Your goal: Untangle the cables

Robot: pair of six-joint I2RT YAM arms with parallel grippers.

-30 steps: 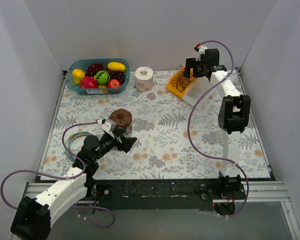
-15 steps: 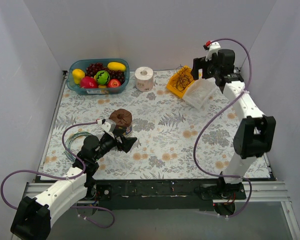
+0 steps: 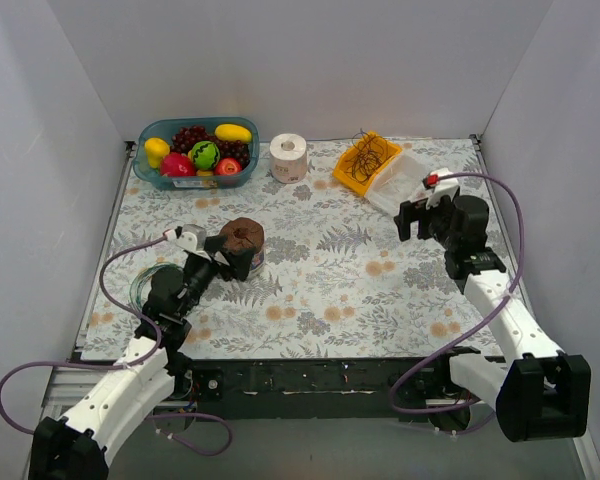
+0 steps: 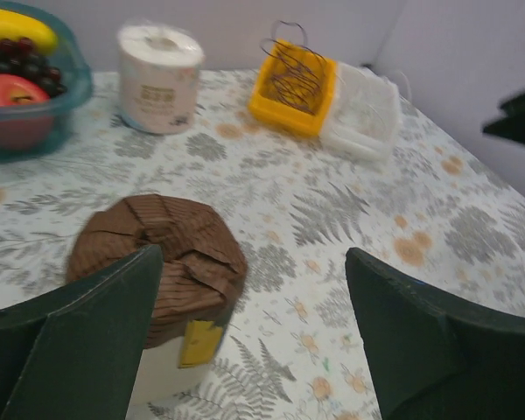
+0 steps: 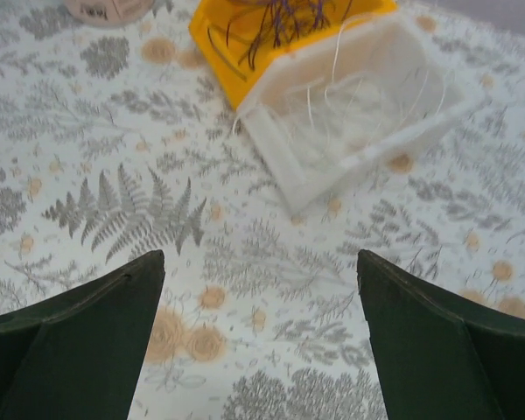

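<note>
The left gripper (image 4: pixel 254 258) was seen with its jaws spread wide and nothing held between them. It was poised well above the table (image 3: pixel 320 290), on the left near side. Just ahead of its left finger (image 4: pixel 87 332), a brown-capped container (image 4: pixel 171 254) with a white body and a yellow label was found standing upright; whether the finger touched it could not be told. A green coil (image 3: pixel 143 285) was seen lying flat on the table just left of that arm.

The right gripper (image 5: pixel 260 258) was likewise seen fully open and empty, held above the bare floral cloth on the right side of the table. Beyond its fingertips a white tray (image 5: pixel 276 171) was seen, tilted and pressed against a yellow tray (image 5: pixel 217 48).

The cables (image 3: pixel 366 154) were found in the yellow tray at the far right of the table, well apart from both grippers. They were piled as a loose tangle of thin dark loops, some of which rose above the rim.

Left of the trays a toilet roll (image 3: pixel 288 157) was seen standing on end, and further left a fruit basket (image 3: pixel 195 182) was placed in the far corner.
</note>
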